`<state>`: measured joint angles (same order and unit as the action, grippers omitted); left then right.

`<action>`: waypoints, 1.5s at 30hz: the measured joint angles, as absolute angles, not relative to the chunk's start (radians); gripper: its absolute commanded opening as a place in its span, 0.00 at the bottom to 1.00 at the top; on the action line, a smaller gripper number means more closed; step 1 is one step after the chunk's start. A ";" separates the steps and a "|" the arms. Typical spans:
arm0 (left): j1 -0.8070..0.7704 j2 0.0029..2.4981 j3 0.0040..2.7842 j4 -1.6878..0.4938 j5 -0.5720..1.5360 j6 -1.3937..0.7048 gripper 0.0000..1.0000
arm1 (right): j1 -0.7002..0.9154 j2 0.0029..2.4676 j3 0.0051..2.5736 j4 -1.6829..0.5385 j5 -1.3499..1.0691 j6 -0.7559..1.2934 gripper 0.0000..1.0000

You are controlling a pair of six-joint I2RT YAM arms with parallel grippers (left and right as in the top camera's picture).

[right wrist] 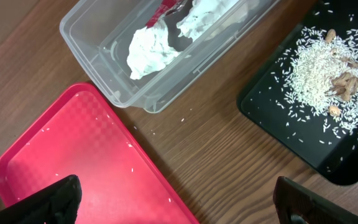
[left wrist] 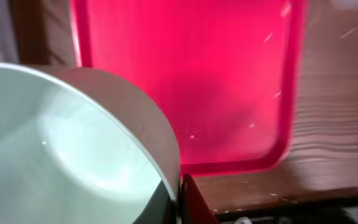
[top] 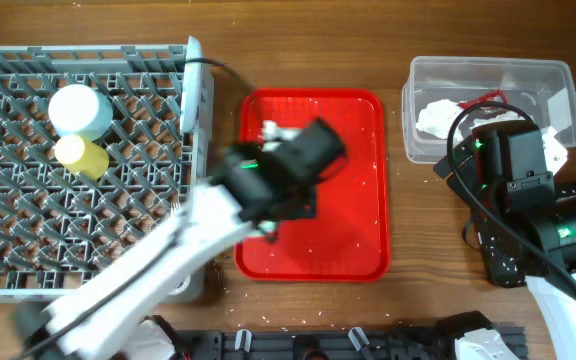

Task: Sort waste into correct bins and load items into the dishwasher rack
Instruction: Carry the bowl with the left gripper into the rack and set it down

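Now the left pincer (left wrist: 180, 196) pinches the pale green bowl (left wrist: 61, 155) over the red tray (left wrist: 216, 81); right pincer (right wrist: 179, 205) spread.

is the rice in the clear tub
No, the rice lies in the black bin; the clear tub holds white napkins and a red scrap.

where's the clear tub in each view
overhead: clear tub at top right, right of the red tray
left wrist: just a corner at the top right edge; the pale green bowl and the tray show
right wrist: tub at top centre, above the tray
shared landmark: the red tray
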<state>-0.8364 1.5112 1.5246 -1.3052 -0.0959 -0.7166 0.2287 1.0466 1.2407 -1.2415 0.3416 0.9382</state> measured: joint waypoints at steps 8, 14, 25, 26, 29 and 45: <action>-0.255 1.108 1.536 -1.310 0.109 -0.482 0.04 | 0.229 1.049 1.241 -1.242 0.342 0.938 1.00; 0.216 1.111 1.536 -1.343 0.467 -0.276 0.04 | 0.228 1.050 1.241 -1.242 0.342 0.938 1.00; 0.598 1.519 1.532 -1.553 0.988 0.110 0.04 | 0.228 1.050 1.241 -1.242 0.342 0.938 1.00; 0.617 1.551 1.523 -1.563 1.013 0.144 0.04 | 0.228 1.050 1.241 -1.242 0.342 0.938 1.00; 0.684 1.642 1.465 -1.573 1.056 0.237 0.04 | 0.228 1.050 1.241 -1.242 0.342 0.938 1.00; 0.859 1.694 1.176 -1.415 1.238 0.389 0.04 | 0.228 1.050 1.241 -1.242 0.342 0.938 1.00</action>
<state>0.8585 1.6943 1.1759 -1.4151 1.2381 0.3885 0.2279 1.0500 1.2407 -1.2419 0.3416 0.9382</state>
